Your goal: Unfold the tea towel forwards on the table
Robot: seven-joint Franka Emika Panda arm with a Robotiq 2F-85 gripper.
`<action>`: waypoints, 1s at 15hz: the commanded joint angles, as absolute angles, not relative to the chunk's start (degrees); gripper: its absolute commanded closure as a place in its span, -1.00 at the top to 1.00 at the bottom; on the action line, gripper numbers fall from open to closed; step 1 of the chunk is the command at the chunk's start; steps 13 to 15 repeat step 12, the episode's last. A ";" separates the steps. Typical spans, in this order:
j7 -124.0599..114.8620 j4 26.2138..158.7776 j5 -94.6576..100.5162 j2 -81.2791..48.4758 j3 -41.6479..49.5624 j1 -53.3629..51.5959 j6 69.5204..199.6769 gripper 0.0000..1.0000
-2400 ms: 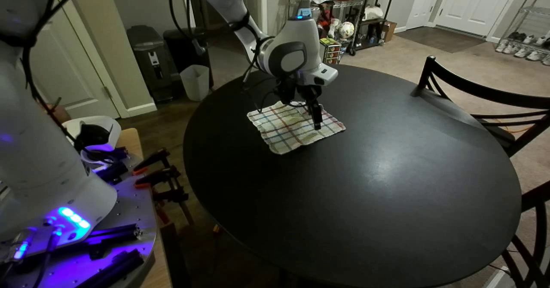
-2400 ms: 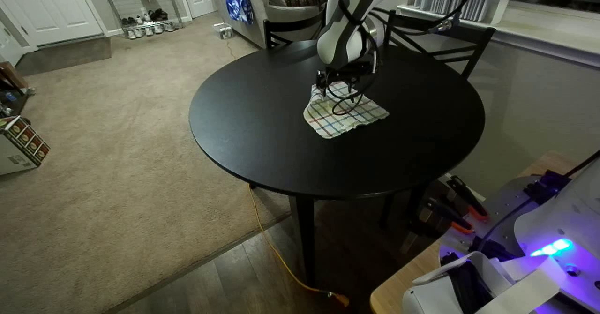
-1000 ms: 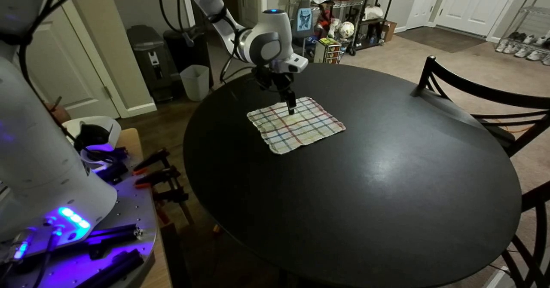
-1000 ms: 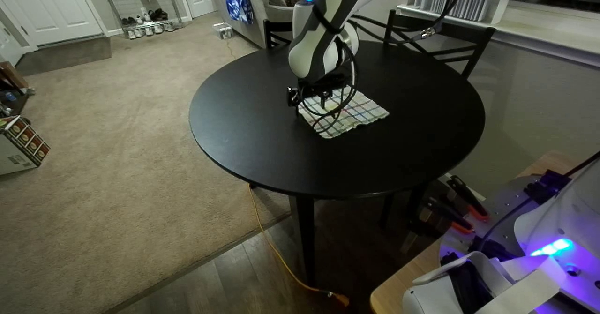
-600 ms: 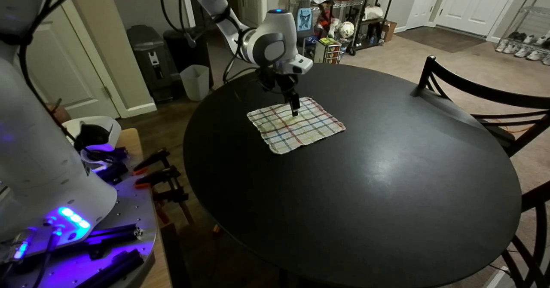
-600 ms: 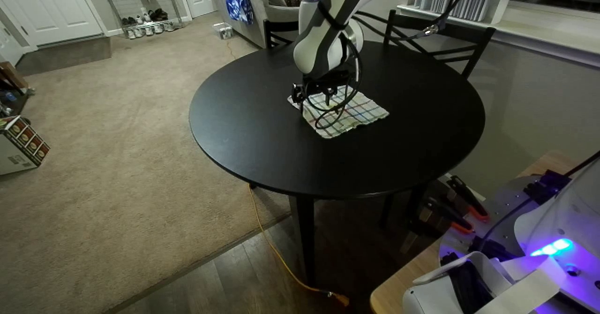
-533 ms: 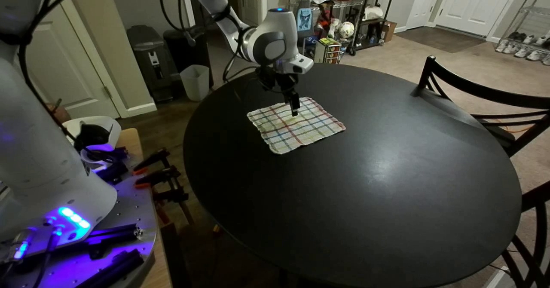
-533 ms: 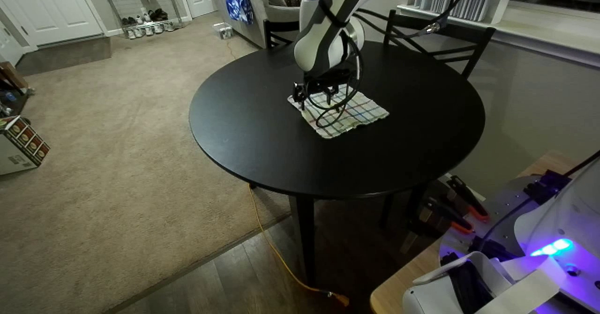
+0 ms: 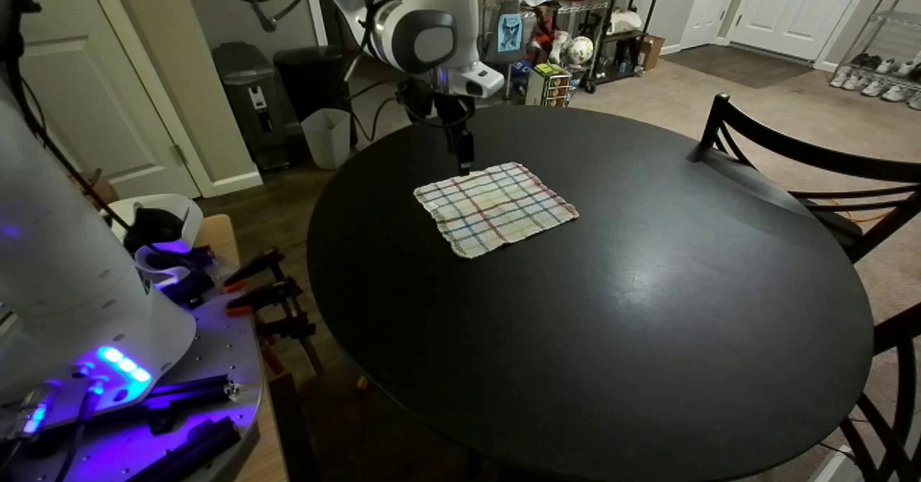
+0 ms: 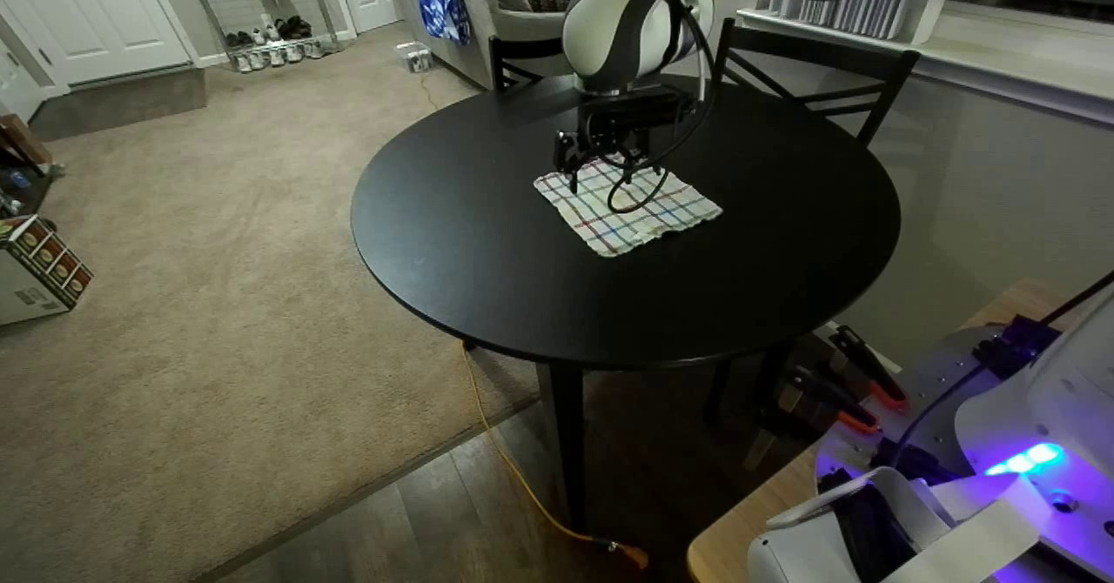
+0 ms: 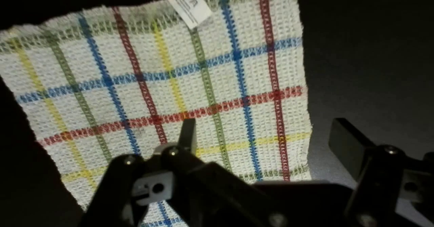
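The arm (image 9: pixel 424 36) points its fingers (image 11: pixel 348 146) downward, spread wide apart.

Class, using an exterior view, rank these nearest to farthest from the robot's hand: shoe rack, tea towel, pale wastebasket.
1. Tea towel, on the table, right by the hand.
2. Pale wastebasket, beyond the table, at left.
3. Shoe rack, far back, at right.
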State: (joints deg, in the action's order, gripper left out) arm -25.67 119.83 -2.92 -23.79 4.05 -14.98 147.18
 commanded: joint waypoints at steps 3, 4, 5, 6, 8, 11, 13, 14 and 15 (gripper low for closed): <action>-23.44 128.14 -4.87 -14.34 0.61 -10.99 144.64 1.00; -23.33 128.63 -5.06 -13.63 0.21 -10.52 144.41 1.00; -23.19 128.86 -5.24 -13.28 -0.12 -10.16 144.27 1.00; -23.43 129.11 -5.27 -12.87 -0.32 -9.93 144.27 1.00; -25.89 127.23 -3.32 -15.11 -0.03 -10.51 145.40 1.00; -25.88 127.19 -3.31 -15.12 -0.14 -10.51 145.41 1.00; -25.88 127.17 -3.31 -15.18 -0.13 -10.51 145.41 1.00; -25.88 127.17 -3.31 -15.18 -0.13 -10.51 145.41 1.00; -25.88 127.17 -3.31 -15.18 -0.13 -10.51 145.41 1.00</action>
